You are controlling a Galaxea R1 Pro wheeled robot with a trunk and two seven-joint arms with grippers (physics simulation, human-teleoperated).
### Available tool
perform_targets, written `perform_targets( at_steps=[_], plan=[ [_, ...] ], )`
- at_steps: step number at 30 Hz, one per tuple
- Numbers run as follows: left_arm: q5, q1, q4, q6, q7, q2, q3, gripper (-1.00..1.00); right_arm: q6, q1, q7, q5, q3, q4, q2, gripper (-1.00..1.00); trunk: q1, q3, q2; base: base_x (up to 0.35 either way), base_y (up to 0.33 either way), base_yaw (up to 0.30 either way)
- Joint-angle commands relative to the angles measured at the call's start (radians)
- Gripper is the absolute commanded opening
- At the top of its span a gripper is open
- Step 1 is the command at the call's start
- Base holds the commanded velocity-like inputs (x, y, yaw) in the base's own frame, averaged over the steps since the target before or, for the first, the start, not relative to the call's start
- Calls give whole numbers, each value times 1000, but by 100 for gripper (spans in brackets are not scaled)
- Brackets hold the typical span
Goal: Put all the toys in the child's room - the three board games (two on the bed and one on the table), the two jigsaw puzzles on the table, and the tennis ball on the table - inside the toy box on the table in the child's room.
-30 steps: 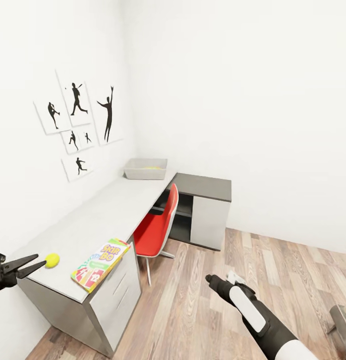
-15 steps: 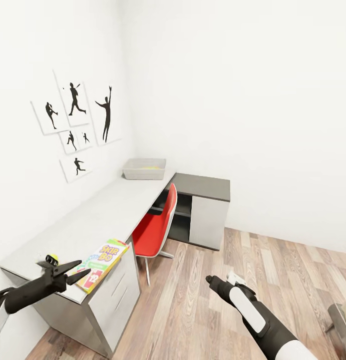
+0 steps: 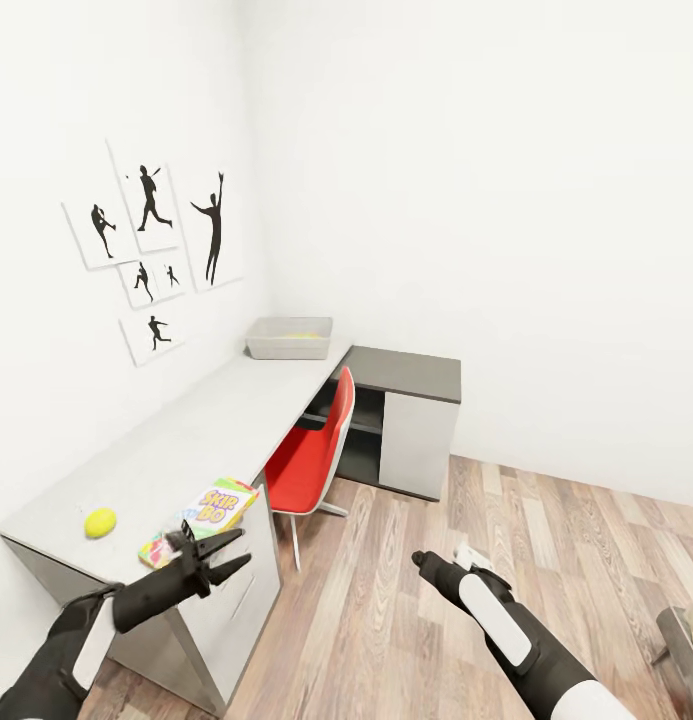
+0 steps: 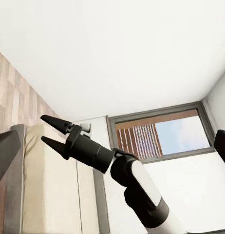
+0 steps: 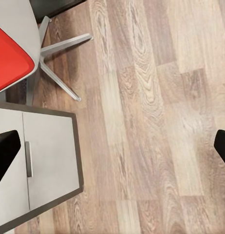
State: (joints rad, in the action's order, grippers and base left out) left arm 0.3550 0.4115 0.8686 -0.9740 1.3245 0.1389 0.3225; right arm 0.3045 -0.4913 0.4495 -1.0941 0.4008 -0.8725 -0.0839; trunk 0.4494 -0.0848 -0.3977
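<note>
Your left pincer hangs released over the near tabletop by the game box, ball left, toy box far; right pincer released over wood floor.

"SKIP BO" on game box

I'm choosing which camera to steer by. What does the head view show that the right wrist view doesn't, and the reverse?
Head view: the tennis ball and the board game on the table, the toy box at its far end by the wall, and the left gripper, jaws open, in front of the game. Right wrist view: a top-down close look at a drawer handle. Both: the red chair, the white drawers and the wood floor.
</note>
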Motion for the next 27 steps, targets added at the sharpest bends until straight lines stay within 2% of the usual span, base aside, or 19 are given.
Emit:
perform_targets(
  at_steps=[1, 5, 8, 10, 11, 12, 14, 18, 22, 26, 27],
  plan=[
    [4, 1, 0, -6, -14, -7, 3, 100, 1, -1, 8, -6, 3, -2, -1, 100, 1, -2, -2, 0, 0, 0],
    [10, 0, -2, 76, -98, -63, 61, 100, 0, -1, 7, -6, -1, -7, 4, 100, 1, -2, -2, 0, 0, 0],
    [13, 0, -2, 190, -203, -115, 149, 100, -8, -1, 6, -7, -7, -11, 1, 100, 1, -2, -2, 0, 0, 0],
    [15, 0, -2, 233, -279, -145, 193, 100, -28, -1, -3, -8, -28, -11, 0, 100, 1, -2, -2, 0, 0, 0],
    [16, 0, -2, 279, -347, -180, 232, 100, -50, -1, -18, -7, -58, -11, 1, 100, 1, -2, -2, 0, 0, 0],
    [17, 0, -2, 298, -365, -191, 243, 100, -55, -1, -23, -7, -67, -12, 2, 100, 1, -2, -2, 0, 0, 0],
    [18, 0, -3, 384, -413, -227, 283, 100, -68, -1, -41, -5, -89, -12, 1, 100, 1, -2, -2, 0, 0, 0],
    [21, 0, -39, 490, -443, -270, 315, 100, -77, -1, -54, -4, -102, -11, -1, 100, 1, -2, -2, 0, 0, 0],
    [33, 0, -79, 555, -454, -295, 323, 100, -83, -6, -56, -2, -104, -9, -2, 100, 1, -2, -2, 0, 0, 0],
    [82, 0, -109, 607, -462, -302, 323, 100, -85, -8, -57, -1, -104, -10, -6, 100, 1, -2, -2, 0, 0, 0],
    [105, 0, -114, 615, -471, -303, 323, 100, -84, -8, -57, -1, -103, -11, -6, 100, 1, -2, -2, 0, 0, 0]
  ],
)
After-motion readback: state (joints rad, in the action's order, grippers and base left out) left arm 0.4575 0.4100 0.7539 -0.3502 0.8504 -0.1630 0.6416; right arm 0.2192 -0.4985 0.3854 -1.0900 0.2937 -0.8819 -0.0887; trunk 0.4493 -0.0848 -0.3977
